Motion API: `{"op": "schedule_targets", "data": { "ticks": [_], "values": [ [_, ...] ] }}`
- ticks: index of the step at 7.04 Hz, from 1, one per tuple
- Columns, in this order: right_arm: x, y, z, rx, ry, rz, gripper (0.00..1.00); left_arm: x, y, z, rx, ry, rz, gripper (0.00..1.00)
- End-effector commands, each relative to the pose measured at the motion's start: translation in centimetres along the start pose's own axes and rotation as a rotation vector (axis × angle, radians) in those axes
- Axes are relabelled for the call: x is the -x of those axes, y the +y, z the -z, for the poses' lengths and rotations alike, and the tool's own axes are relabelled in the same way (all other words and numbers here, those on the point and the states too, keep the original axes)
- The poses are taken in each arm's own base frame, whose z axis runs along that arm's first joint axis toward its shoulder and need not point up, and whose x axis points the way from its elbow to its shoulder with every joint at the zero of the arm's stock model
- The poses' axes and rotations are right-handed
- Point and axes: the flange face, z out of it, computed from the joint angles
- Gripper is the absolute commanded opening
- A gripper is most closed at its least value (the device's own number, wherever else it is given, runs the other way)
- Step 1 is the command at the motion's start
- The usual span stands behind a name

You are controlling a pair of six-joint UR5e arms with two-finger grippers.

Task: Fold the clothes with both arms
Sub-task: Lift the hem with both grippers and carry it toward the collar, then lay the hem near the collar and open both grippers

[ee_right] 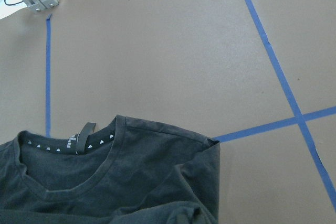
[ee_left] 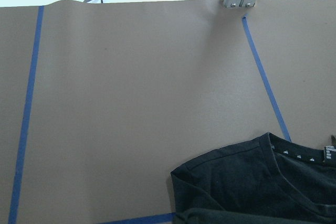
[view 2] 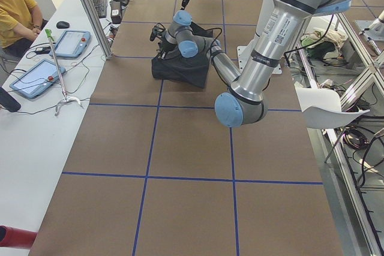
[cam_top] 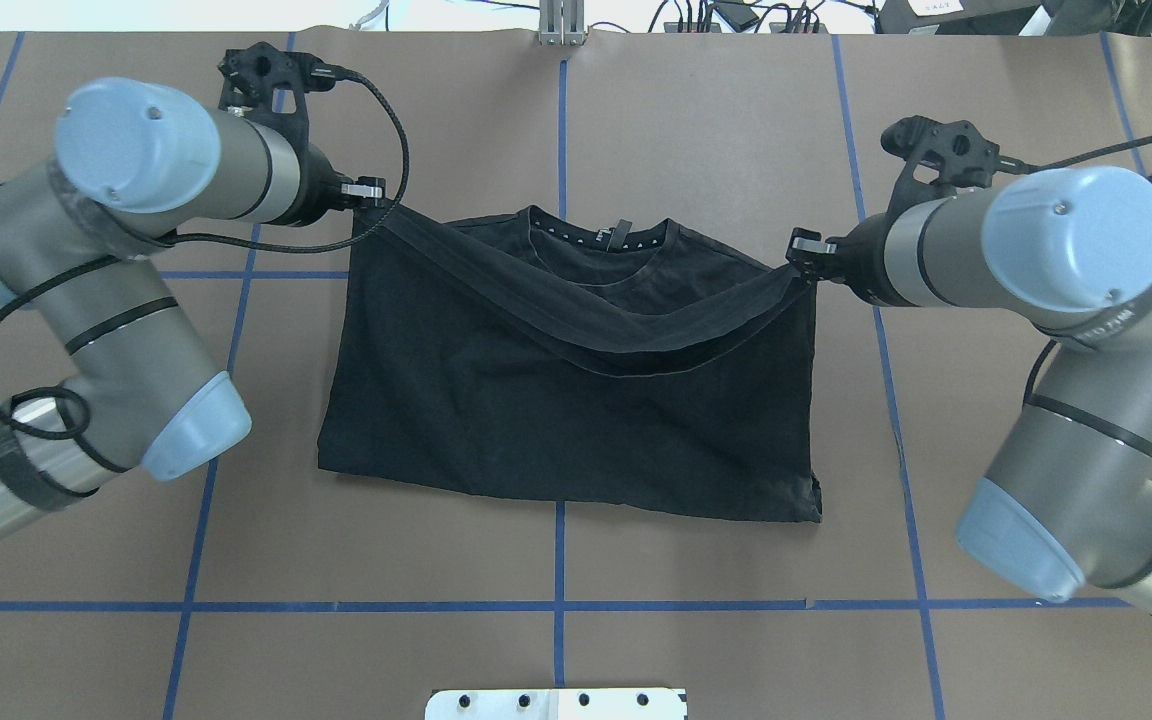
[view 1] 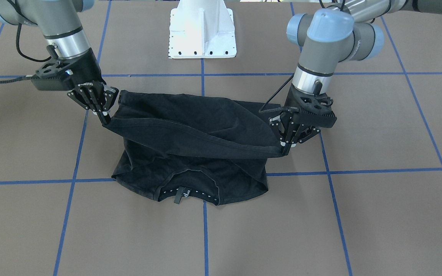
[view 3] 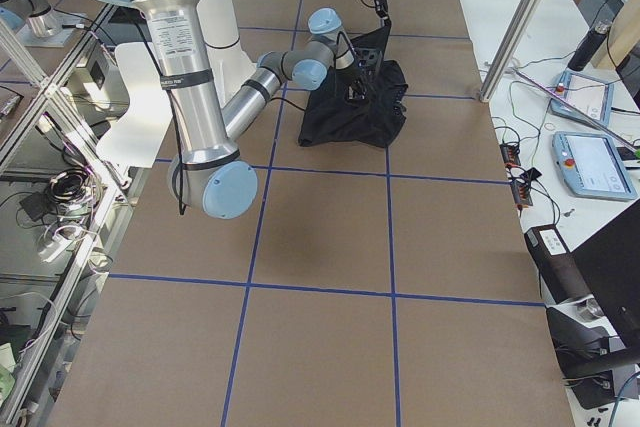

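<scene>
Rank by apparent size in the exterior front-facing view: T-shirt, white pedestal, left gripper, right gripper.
1. T-shirt, clearly the largest.
2. white pedestal, though cropped at the top edge.
3. Tie: left gripper and right gripper look about alike, so I won't rank them.

Holding black T-shirt (view 1: 190, 126) up by one edge w/ both grippers.
Pinching one corner w/ right gripper (view 1: 105, 117) at view's left, other corner w/ left gripper (view 1: 284, 147) at view's right; stretching raised edge betw. them, sagging a bit in mid; leaving collar (view 1: 190, 193) end lying on brown table (view 1: 378, 214) w/ blue tape lines.
</scene>
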Motion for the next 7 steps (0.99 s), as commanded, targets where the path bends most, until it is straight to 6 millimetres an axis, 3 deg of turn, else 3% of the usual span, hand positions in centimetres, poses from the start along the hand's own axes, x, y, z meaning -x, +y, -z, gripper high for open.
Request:
{"op": "schedule_targets", "data": {
  "ticks": [1,3,4,7],
  "values": [
    [0.7,-1.5,-4.2,-0.023,0.062,-0.005,0.0,0.5,-0.9,-6.0,-0.005,-0.031,-0.037,0.0],
    [-0.4,-1.8,-7.7,-0.015,0.129,0.007,0.0,1.1,-1.1,-11.5,0.022,-0.071,-0.058,0.0],
    [-1.1,-1.8,-9.0,-0.019,0.157,0.008,0.0,1.4,-1.1,-12.6,0.014,-0.102,-0.072,0.0],
    [-2.2,-1.8,-9.6,-0.015,0.181,0.04,0.0,2.2,-0.7,-13.1,0.022,-0.116,-0.108,0.0]
  ]
}}
